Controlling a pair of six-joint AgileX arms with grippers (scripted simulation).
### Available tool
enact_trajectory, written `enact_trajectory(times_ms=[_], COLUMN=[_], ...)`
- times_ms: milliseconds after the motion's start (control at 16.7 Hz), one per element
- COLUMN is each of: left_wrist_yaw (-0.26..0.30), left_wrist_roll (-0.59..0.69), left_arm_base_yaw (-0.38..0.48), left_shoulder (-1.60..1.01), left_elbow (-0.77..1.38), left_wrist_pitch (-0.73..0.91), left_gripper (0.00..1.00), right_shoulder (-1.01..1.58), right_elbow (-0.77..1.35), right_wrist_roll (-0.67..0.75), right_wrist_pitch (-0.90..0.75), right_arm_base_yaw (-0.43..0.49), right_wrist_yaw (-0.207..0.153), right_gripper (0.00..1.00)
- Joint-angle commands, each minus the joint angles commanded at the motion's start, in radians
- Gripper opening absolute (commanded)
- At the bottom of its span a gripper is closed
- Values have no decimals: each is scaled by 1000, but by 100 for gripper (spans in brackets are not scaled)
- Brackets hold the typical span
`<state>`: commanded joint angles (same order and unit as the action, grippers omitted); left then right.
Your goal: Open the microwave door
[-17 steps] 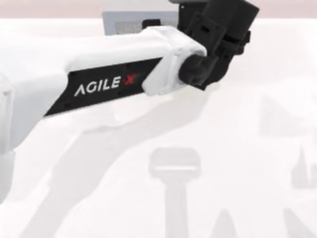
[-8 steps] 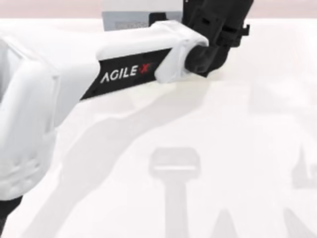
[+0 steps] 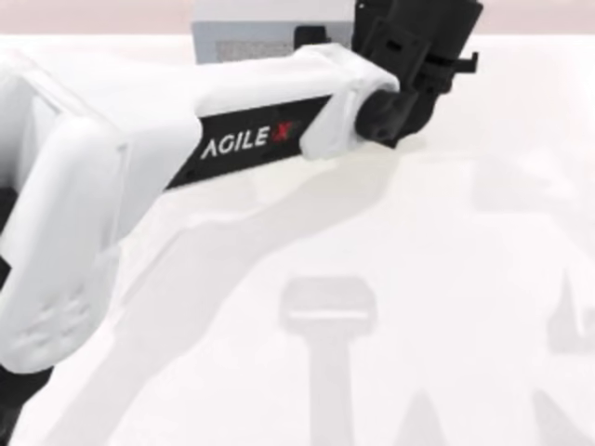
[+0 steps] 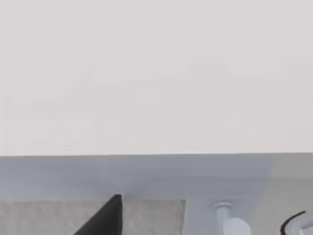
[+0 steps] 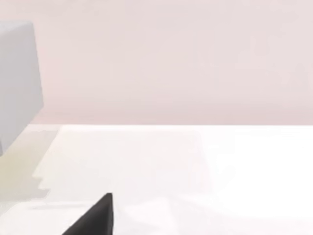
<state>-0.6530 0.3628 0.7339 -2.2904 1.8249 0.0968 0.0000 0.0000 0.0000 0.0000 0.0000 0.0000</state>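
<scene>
The microwave (image 3: 265, 23) is a light-grey box at the table's far edge, in the middle. My left arm reaches across from the left, and its black left gripper (image 3: 418, 56) hangs in front of the microwave's right end, hiding that part. The left wrist view looks closely at the front: the microwave door (image 4: 151, 218) with its speckled mesh window lies level with the panel beside it, where a round silver knob (image 4: 230, 224) sticks out. The door's handle edge is not clear to me. Only a black tip of my right gripper (image 5: 98, 218) shows, over bare table.
The white table (image 3: 446, 279) carries only the arms' shadows. In the right wrist view the microwave's grey side (image 5: 14, 83) stands some way off. A pale wall runs behind the table's far edge.
My left arm has swung farther over the table, its elbow rising into view at the left. Its gripper has shifted slightly right and toward the microwave's front. The microwave has not moved.
</scene>
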Motion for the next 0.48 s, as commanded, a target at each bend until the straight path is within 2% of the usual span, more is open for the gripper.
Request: enact_trajectory(times_ms=[480], left_wrist_yaw=[0], left_wrist_roll=[0], left_arm_base_yaw=[0], left_shoulder=[0], left_elbow=[0], left_wrist_pitch=[0], left_gripper=[25], right_shoulder=[0], right_elbow=[0], right_wrist_roll=[0], right_wrist_pitch=[0], right_arm_base_yaw=[0], right_wrist_yaw=[0], right_gripper=[100])
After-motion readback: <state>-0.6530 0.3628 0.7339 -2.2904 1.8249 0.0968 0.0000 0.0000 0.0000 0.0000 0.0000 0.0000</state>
